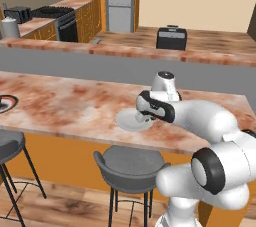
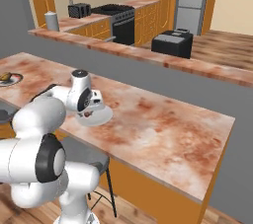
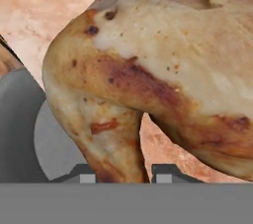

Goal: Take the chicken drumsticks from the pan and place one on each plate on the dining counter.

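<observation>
Claw (image 3: 121,171): closed on a drumstick (image 3: 163,75), poised just above the grey plate (image 1: 131,119) on the bench (image 1: 75,106); placing step, release judged next.

In the left base view the arm's wrist covers the right part of the pale plate (image 1: 129,120), and the pincer's fingers are visible below the hand. The dark-rimmed plate (image 1: 6,103) is cut off by the left edge. In the right base view the lump on that plate (image 2: 9,78) is too small to identify. In the hand view the drumstick (image 3: 163,70) runs past the top and right edges, hiding most of the table (image 3: 44,6).
</observation>
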